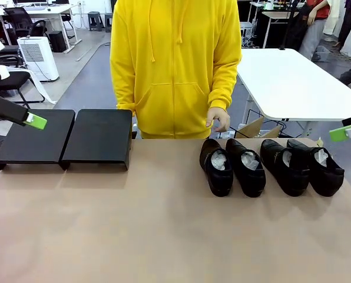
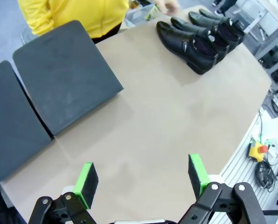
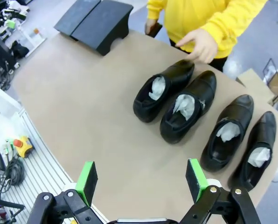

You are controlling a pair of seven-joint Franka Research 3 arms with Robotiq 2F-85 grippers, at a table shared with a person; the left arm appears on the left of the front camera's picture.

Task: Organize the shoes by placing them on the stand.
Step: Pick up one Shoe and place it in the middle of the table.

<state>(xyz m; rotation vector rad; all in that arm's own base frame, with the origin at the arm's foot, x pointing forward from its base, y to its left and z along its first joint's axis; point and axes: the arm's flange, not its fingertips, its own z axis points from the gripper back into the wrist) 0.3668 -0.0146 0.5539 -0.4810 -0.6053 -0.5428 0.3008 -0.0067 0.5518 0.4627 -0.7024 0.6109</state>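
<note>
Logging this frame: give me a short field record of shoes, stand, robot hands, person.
stand: two black platforms side by side, far left of table
shoes: four, in a row on the table's right half; none on stand
left hand: open, holding nothing
right hand: open, holding nothing
person's hand: at the far edge, near the row's left end
</note>
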